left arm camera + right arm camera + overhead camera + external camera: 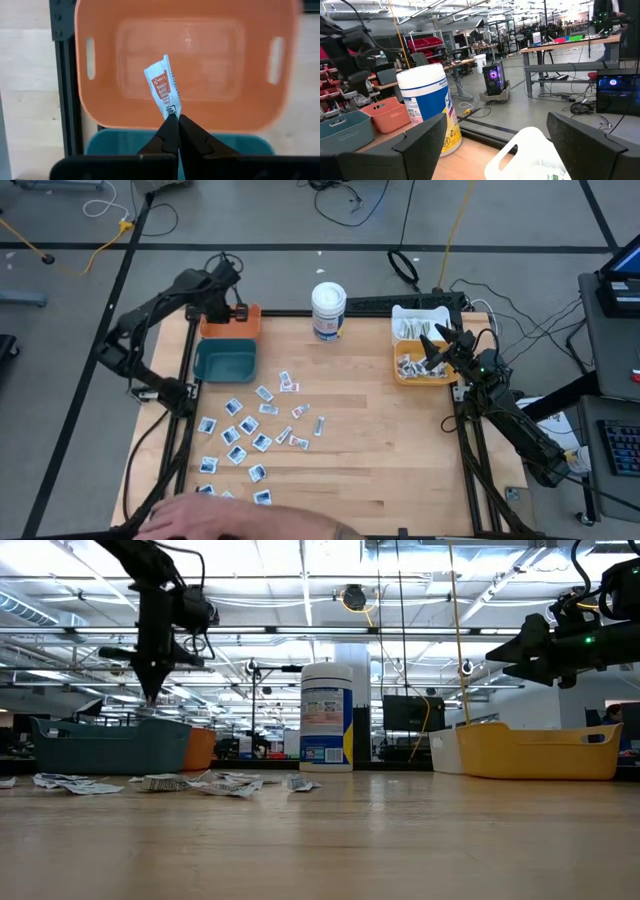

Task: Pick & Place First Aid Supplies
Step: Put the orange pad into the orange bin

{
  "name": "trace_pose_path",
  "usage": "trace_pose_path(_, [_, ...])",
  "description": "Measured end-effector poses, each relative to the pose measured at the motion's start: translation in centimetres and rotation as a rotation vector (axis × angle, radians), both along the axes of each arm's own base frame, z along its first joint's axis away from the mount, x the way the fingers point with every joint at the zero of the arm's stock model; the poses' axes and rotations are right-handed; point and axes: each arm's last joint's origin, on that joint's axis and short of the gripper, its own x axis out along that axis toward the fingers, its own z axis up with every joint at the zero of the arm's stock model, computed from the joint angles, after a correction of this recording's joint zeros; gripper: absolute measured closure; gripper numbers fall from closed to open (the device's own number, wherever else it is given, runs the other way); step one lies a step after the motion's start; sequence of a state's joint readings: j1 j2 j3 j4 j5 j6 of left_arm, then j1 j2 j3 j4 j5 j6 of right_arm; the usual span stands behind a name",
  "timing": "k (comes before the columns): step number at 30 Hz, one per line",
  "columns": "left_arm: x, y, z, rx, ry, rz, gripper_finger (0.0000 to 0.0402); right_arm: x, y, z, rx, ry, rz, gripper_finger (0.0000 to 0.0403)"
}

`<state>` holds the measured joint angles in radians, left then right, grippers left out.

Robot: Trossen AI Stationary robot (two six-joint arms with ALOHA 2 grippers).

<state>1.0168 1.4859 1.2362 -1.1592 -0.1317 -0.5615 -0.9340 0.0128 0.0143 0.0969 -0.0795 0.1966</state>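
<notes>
Left claw (pixel 176 125) is clenched on one small packet (pixel 164 89) with red print, held above the orange bin (pixel 100 107) at the upper left of the high view. Right claw (pixel 437 347) hangs released over the yellow bin (pixel 404 375) at right. Remaining packets (pixel 255 425) lie scattered on the table (pixel 380 450), lower left.
</notes>
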Motion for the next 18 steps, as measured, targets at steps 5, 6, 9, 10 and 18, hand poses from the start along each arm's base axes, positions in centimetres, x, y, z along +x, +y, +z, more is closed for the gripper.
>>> trace_pose_path(5, [0.9,1.8,-2.5,-0.034,0.042,0.023,0.0401,0.0,0.0,0.0,0.000,0.000,0.000,0.0066])
trace_pose_path(6, [1.1,2.2,-3.2,-0.045,0.053,0.024,0.0401,0.0,0.0,0.0,0.000,0.000,0.000,0.0066])
trace_pose_path(9, [1.6,3.0,-5.1,-0.087,0.092,0.030,0.0401,0.0,0.0,0.0,0.000,0.000,0.000,0.0066])
trace_pose_path(10, [1.7,3.3,-5.8,-0.103,0.110,0.032,0.0401,0.0,0.0,0.0,0.000,0.000,0.000,0.0066])
trace_pose_path(18, [2.1,4.4,-8.8,-0.176,0.161,0.035,0.0396,0.0,0.0,0.0,0.000,0.000,0.000,0.0066])
